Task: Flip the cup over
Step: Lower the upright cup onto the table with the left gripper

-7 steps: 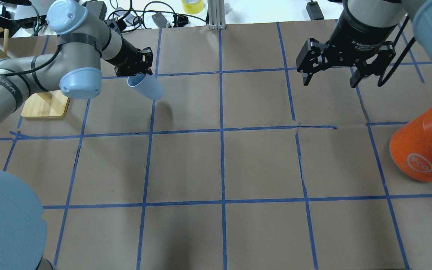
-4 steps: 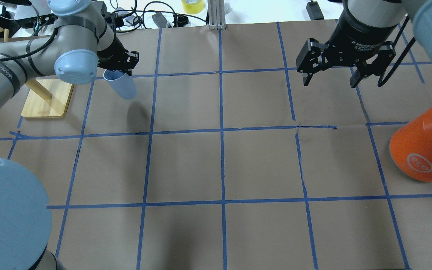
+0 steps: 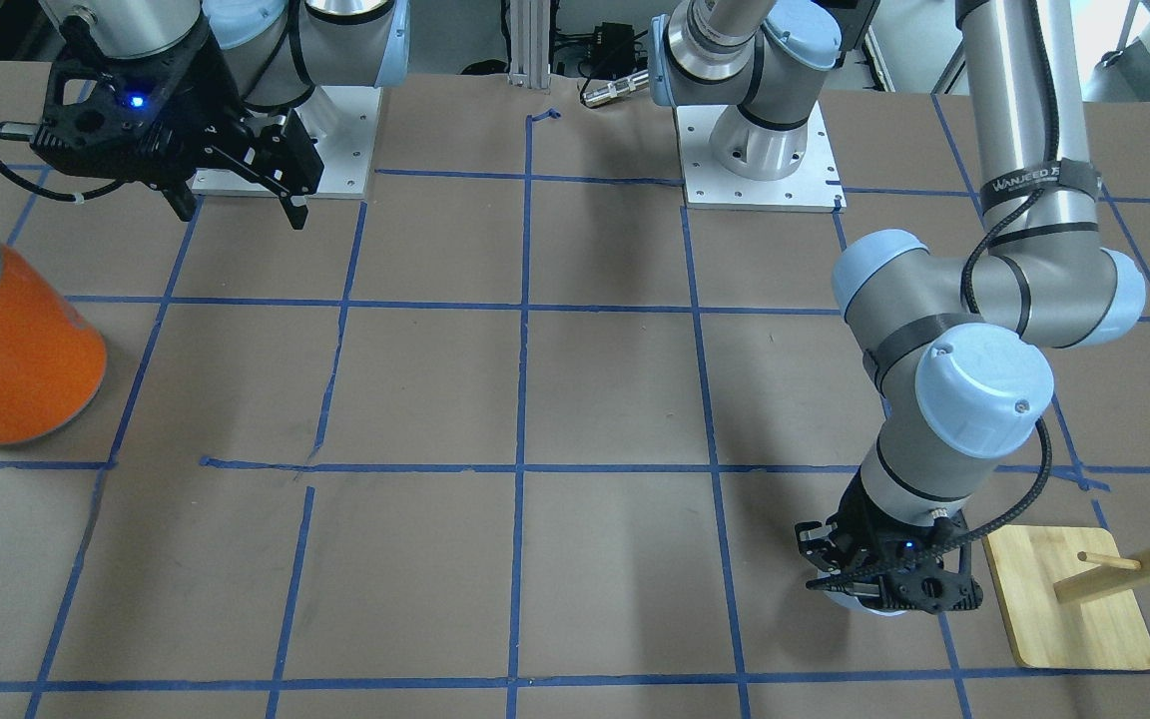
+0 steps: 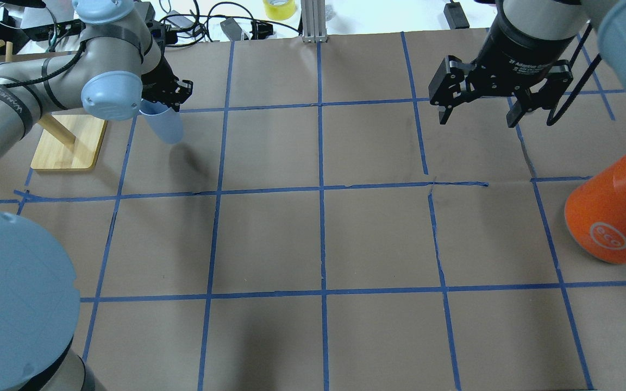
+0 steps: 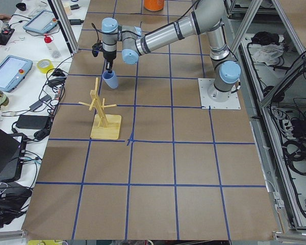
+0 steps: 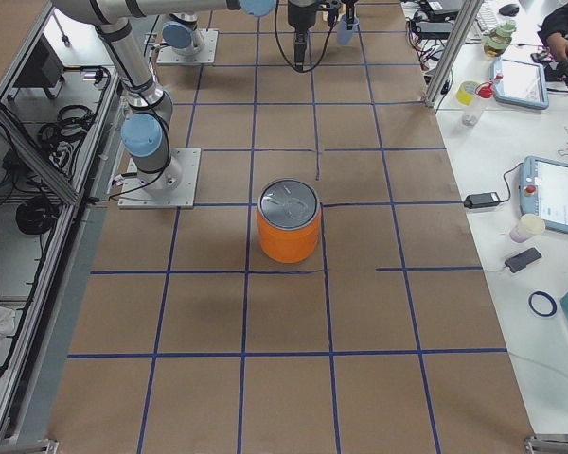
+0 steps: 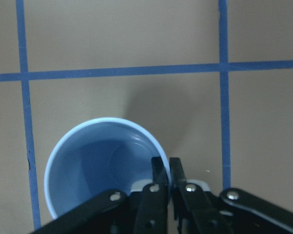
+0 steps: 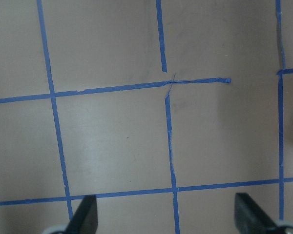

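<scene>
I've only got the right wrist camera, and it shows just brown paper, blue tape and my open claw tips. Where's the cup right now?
Observer: The left claw holds the cup by its rim, one finger inside, one outside.
Operator: Mouth up or down?
Observer: Up; the left wrist view looks straight into its hollow.
Operator: Anything beside it?
Observer: A wooden peg stand, further toward the table's left end.

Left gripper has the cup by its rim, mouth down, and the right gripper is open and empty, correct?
Not quite: the cup is mouth up. The left wrist view looks into its interior, with the left gripper pinching the rim. The right gripper is open and empty.
</scene>
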`<control>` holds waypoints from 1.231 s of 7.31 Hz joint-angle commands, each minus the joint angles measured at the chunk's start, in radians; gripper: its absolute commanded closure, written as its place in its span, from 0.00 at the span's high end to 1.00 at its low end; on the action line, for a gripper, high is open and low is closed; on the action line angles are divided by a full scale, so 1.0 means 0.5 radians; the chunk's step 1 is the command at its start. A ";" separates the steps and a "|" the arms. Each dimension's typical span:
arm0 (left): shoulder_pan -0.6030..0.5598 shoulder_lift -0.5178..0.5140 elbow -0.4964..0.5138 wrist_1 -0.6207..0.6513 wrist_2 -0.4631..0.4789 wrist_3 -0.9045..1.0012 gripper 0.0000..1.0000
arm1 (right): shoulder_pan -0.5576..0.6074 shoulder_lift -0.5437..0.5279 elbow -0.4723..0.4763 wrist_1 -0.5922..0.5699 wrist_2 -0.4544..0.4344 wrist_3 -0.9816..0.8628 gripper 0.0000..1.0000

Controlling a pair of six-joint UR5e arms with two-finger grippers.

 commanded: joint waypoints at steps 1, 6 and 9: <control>0.013 -0.041 0.001 0.071 -0.002 0.020 0.00 | -0.002 -0.003 0.000 0.000 0.000 0.000 1.00; 0.010 -0.059 -0.057 0.139 -0.017 -0.023 0.09 | 0.004 -0.003 0.000 0.000 0.000 0.000 1.00; 0.010 -0.053 -0.091 0.139 -0.005 -0.020 0.84 | 0.007 -0.003 0.000 0.000 0.000 0.000 1.00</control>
